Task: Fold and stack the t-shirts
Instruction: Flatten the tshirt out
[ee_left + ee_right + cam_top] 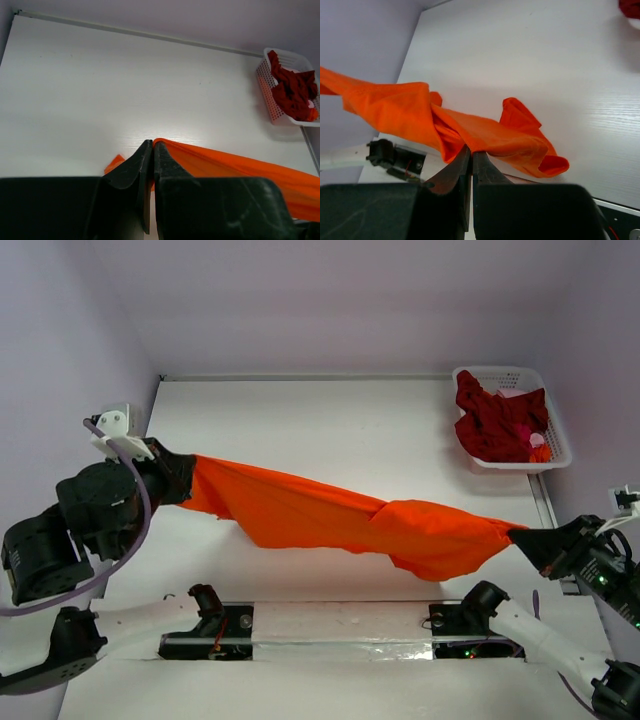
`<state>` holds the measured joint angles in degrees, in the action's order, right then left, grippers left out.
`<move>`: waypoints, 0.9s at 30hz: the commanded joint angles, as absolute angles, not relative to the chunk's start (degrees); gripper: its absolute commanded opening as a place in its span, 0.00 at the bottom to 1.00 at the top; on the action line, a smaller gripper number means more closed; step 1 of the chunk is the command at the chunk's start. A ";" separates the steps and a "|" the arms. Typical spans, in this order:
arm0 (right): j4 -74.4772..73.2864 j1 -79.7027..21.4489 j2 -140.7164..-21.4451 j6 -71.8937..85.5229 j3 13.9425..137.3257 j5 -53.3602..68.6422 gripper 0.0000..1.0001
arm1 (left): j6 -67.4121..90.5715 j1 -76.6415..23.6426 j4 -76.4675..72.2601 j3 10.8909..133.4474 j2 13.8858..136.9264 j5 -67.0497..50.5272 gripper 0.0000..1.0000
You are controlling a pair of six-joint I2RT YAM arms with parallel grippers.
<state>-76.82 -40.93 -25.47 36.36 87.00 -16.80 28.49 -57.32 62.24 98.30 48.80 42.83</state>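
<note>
An orange t-shirt hangs stretched above the table between both arms, twisted near its right third. My left gripper is shut on its left end; in the left wrist view the jaws pinch the orange cloth. My right gripper is shut on the right end, and the right wrist view shows its jaws clamped on a bunched edge of the orange t-shirt. Dark crimson t-shirts lie crumpled in the basket.
A white lattice basket stands at the back right of the white table, also seen in the left wrist view as the basket. The arm bases sit along the near edge. Walls close in the left, back and right.
</note>
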 commanded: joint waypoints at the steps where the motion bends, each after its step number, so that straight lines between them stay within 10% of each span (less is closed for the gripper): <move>1: -79.72 -40.69 -23.74 34.98 89.47 -9.60 0.00 | 28.30 -57.13 64.95 99.32 46.95 41.31 0.00; 27: -79.63 -40.69 -28.66 25.93 97.56 2.37 0.00 | 27.86 -57.30 64.95 102.76 44.74 35.25 0.00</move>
<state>-79.24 -40.93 -27.77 28.82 97.47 -0.08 28.77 -57.25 65.69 103.31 45.17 32.69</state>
